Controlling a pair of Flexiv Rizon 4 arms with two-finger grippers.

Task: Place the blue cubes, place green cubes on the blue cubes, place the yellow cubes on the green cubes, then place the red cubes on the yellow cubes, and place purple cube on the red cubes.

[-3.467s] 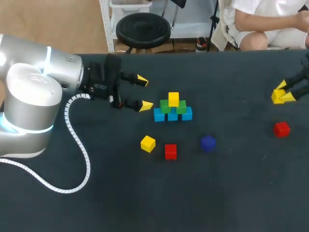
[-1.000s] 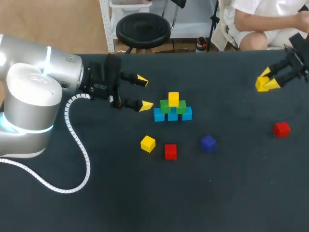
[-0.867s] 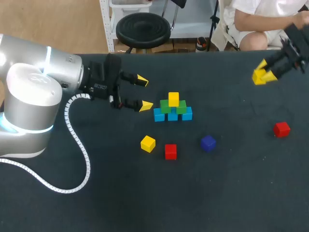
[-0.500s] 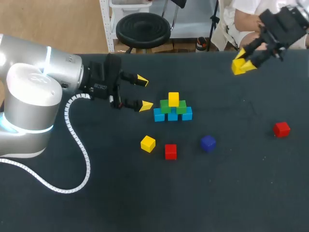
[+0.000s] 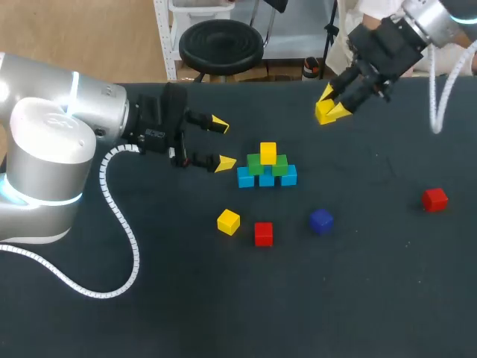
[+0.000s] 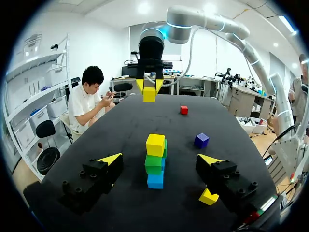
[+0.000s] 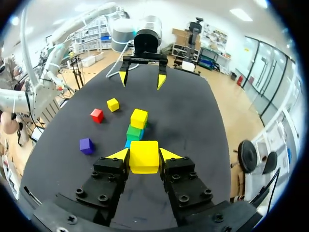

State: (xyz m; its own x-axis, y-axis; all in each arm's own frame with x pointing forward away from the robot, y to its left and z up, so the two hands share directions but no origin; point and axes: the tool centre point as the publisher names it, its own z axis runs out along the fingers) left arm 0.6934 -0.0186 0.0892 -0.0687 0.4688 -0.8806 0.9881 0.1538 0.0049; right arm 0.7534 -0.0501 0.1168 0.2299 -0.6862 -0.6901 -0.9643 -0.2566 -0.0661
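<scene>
Dark tabletop (image 5: 149,313) holds everything. The left gripper (image 5: 223,143) hangs wide open beside the blue-green-yellow stack (image 5: 267,168). The right gripper (image 5: 326,110) clamps a yellow cube (image 7: 144,156) aloft beyond the stack. A loose yellow cube (image 5: 228,221), a red cube (image 5: 263,233) and a purple cube (image 5: 321,221) lie in front of the stack, and another red cube (image 5: 434,199) lies well apart.

The loose yellow cube (image 6: 208,196) is half hidden behind a finger of the left gripper (image 6: 160,159); far cubes of the pyramid (image 6: 155,164) are hidden.

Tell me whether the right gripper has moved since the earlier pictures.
Yes. The right gripper, shut on a yellow cube, has swung leftward in the head view, away from the right-hand red cube toward the cube stack.
</scene>
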